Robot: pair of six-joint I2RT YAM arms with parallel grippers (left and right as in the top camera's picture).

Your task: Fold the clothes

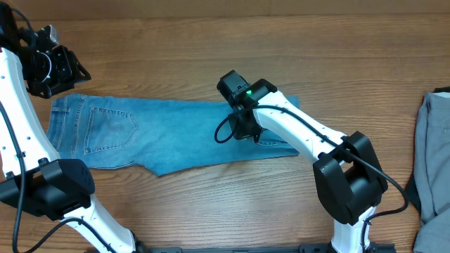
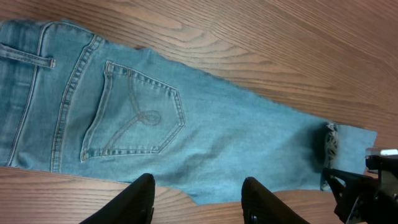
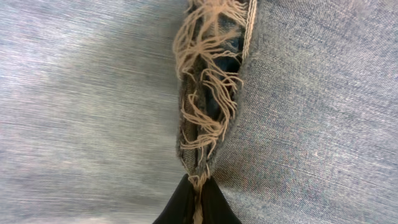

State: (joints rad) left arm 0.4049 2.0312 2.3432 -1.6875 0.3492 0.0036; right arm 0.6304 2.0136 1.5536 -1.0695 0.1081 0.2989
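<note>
Right wrist view: the right hand (image 3: 196,202) is seen clenched, its two dark tips drawn together on the pale threads at the lower end of the frayed hem, so the jeans (image 1: 176,133) are taken to be pinched at the hem. Denim fills that view on every side, and no gap between hand and cloth can be made out.

From above, this hand is found set down on the right half of the garment, with the folded end of the legs lying just beyond it to the right and the waist well apart to the left. The jeans are laid flat on the bench (image 1: 211,42), and their long axis runs left to right across it, waist to the left, legs to the right.

The left hand (image 2: 198,196) is released, its fingers (image 2: 140,199) spread with nothing between them. It is held clear of the cloth, above the far left corner near the waist. Below it the back pocket (image 2: 134,115) is seen, and the garment stretches away from it towards the right arm.

The coming move is judged to turn on that axis. A fold would be made by carrying the leg end leftward along it onto the waist half, and for this the right hand is the nearer one, being on the cloth already. The left is better placed to pin the waist.

A grey garment (image 1: 436,140) lies at the right edge, apart from the jeans.
</note>
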